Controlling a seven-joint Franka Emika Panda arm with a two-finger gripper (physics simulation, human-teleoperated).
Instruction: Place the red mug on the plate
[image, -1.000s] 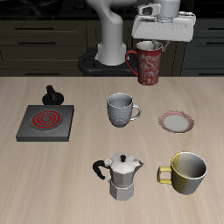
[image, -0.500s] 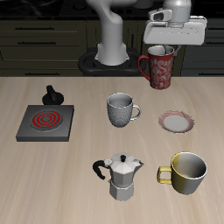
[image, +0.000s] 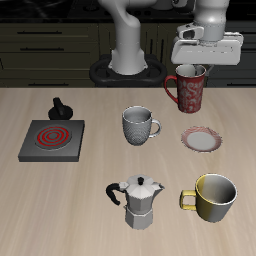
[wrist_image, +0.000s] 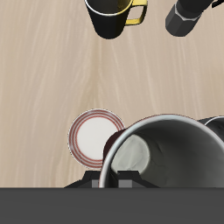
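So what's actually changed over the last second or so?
The gripper, holding the red mug by its rim, carried it sideways through the air and a little lower, so it now hangs above the table just behind the plate. Nothing was picked up or released. The plate, grey mug, yellow mug, moka pot and burner stayed put.

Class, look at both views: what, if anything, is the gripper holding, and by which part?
The gripper holds the red mug by its top rim, lifted clear of the table, behind the plate.
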